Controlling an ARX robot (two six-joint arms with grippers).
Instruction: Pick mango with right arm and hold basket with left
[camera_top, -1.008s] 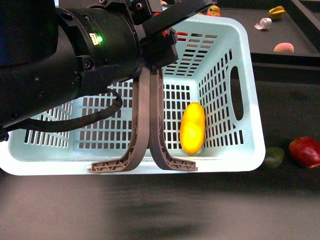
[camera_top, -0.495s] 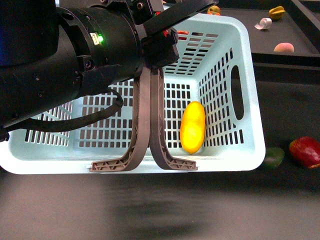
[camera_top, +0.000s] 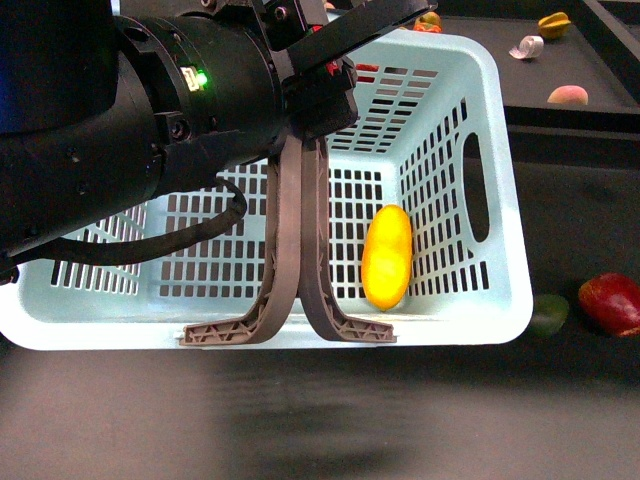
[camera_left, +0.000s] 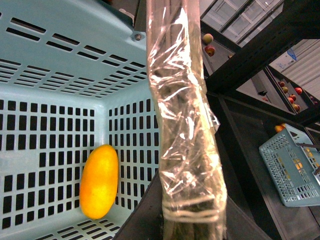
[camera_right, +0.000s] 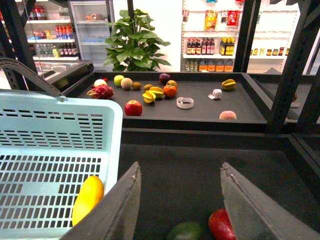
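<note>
Your right end effector is held back and high, pointing level toward the shelf, with the basket ahead to its left. Its fingers are spread wide with nothing between them. Your left end effector looks clamped on the top of the basket's two handles, which stand upright and pressed together over the basket's middle.

The mango lies on the basket floor, lengthwise along the right wall, near the basket's front right corner.

Expect a smooth, waxy skin that slips easily, and flesh that is firm but bruises if you squeeze hard. It looks moderately heavy for its size. Take it from above, across its thick middle, because the tapered ends would likely squirt out of the fingers. The wall sits very close on one side, so leave one finger room to slide down between fruit and wall.

The green fruit and red fruit outside the basket's right wall are not yours.
</note>
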